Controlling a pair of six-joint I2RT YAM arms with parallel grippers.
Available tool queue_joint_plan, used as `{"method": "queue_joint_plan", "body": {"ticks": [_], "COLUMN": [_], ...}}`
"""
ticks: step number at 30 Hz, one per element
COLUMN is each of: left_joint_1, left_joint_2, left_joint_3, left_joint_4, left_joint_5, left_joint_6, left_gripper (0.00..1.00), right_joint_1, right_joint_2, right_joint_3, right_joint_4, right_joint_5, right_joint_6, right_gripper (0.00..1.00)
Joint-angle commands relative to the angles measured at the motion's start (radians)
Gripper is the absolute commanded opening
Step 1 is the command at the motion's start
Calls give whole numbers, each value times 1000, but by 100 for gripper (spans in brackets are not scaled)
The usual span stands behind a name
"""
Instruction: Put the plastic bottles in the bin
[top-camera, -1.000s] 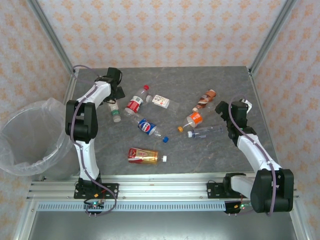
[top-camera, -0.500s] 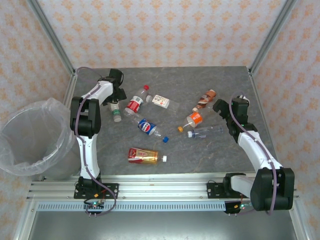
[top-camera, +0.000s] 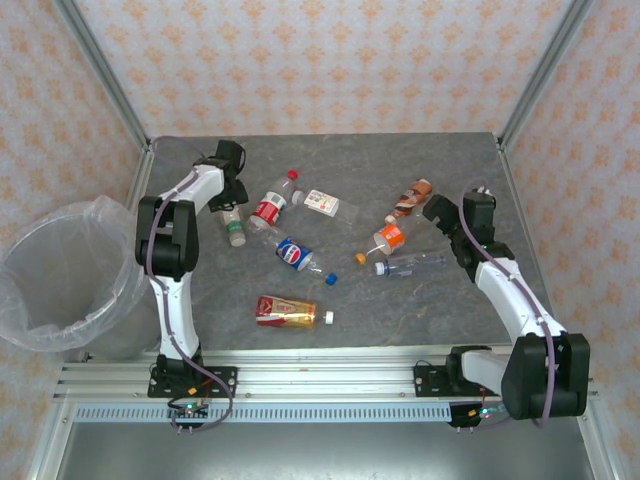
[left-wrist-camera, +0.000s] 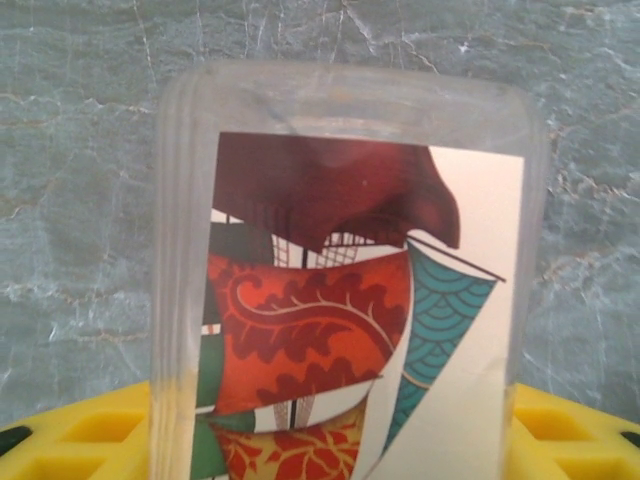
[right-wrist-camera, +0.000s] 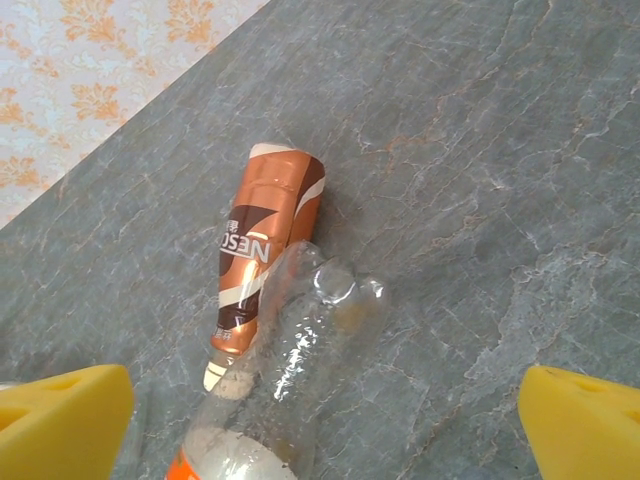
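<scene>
Pinching patterned bottle (left-wrist-camera: 340, 300), left tool (left-wrist-camera: 330, 450); right tool (right-wrist-camera: 320, 425) spread near brown bottle (right-wrist-camera: 265, 240)

White arms (top-camera: 172, 310), black joints, yellow gripper pads (right-wrist-camera: 60, 420)

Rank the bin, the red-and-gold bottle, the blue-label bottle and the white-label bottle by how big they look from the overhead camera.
Largest: bin, by far.
Next: red-and-gold bottle and blue-label bottle, too alike in length to separate.
Smallest: white-label bottle, though it lies a little farther from the camera.
</scene>
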Motion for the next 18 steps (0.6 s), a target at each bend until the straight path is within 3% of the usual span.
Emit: {"method": "queue_joint_plan", "body": {"ticks": [1,10,18], "left_joint_1": [-28,-108,-113], "left_joint_2": [-114,-375,-613], "left_joint_3": [-23,-89,-94], "left_joint_4": [25,25,-26], "left_joint_5": [3,-41,-31], "left_joint_6": [31,11,31], "left_gripper": [52,48,47], "right_joint_1": [27,90,123], "right_joint_2": [5,67,98], "right_joint_3": [30,85,127], "right_joint_4": [48,71,130], "right_joint_5": [-9,-42,-60], "right_joint_6": [-7,-47,-24], "right_gripper": [99,99,99]}}
